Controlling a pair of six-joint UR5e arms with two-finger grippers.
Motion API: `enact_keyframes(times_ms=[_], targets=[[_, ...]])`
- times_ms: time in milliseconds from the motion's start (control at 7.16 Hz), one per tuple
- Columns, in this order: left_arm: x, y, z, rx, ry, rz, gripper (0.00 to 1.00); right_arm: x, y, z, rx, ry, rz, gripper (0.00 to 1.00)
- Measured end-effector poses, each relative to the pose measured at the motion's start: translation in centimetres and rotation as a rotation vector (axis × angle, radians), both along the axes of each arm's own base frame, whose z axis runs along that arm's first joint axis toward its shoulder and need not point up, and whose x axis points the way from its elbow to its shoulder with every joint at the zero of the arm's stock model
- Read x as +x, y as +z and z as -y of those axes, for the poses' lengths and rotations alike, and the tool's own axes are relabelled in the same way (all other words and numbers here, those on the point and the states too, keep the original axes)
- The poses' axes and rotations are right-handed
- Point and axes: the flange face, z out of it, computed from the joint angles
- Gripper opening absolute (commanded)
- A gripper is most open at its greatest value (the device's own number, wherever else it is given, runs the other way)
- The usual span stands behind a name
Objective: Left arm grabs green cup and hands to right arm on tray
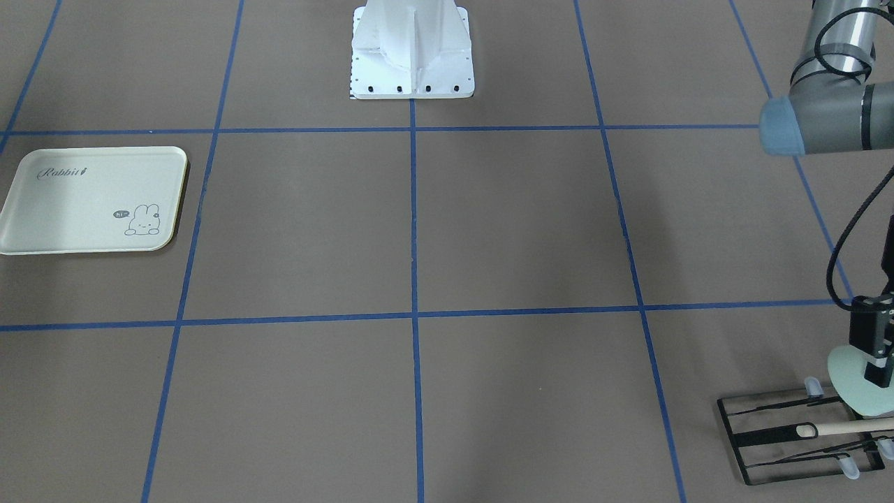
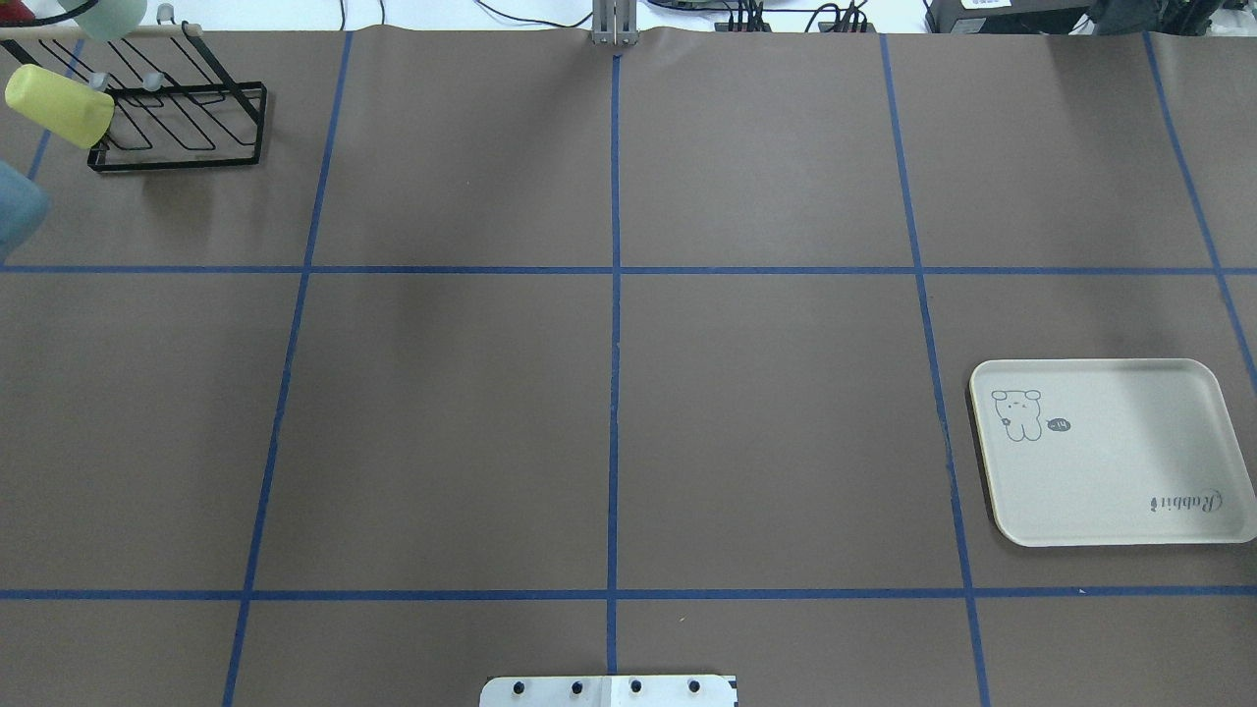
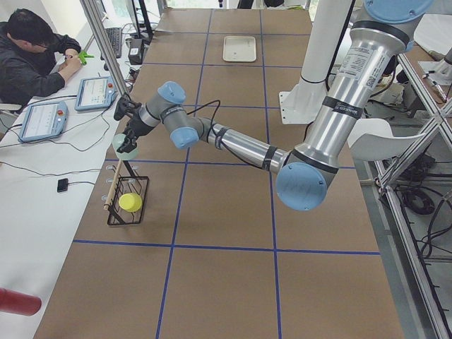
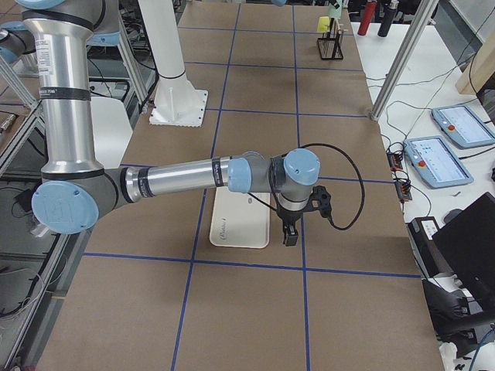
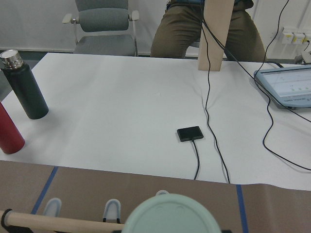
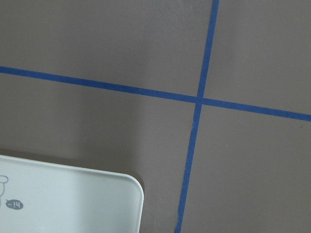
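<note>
The green cup (image 1: 847,377) is held in the air, clear of the black wire rack (image 1: 782,440), its round base toward the left wrist camera (image 5: 170,217). My left gripper (image 1: 878,372) holds it, and its black fingers are closed across the cup. The cup also shows at the gripper's tip in the exterior left view (image 3: 121,146). The cream tray (image 2: 1110,452) lies far across the table. My right gripper (image 4: 290,230) hangs just off the tray's edge (image 4: 240,224); I cannot tell whether it is open or shut.
A yellow-green cup (image 2: 59,103) hangs on the rack (image 2: 177,118) beside a wooden rod (image 1: 841,427). Bottles (image 5: 24,87), cables and a small black device (image 5: 189,133) lie on the white table beyond. An operator (image 3: 35,56) sits there.
</note>
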Motion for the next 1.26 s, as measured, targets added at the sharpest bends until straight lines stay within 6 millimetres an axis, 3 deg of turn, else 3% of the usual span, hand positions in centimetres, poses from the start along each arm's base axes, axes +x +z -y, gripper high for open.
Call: enact_keyframes(times_ms=[419, 699, 978, 1258], targets=[[0.8, -3.5, -0.6, -0.054, -0.070, -0.125, 0.24, -1.8, -1.7, 2.4, 0.098, 0.035, 0.020, 0.99], [3.0, -4.0, -0.8, -0.086, -0.095, -0.185, 0.25, -5.1, -3.8, 5.4, 0.164, 0.098, 0.041, 0.99], [6.1, -4.1, -1.4, -0.102, -0.116, -0.212, 0.25, -11.2, -10.2, 9.4, 0.163, 0.192, 0.098, 0.99], [11.1, -5.5, -2.5, -0.125, -0.128, -0.284, 0.24, -16.6, -16.7, 11.7, 0.107, 0.268, 0.175, 0.99]])
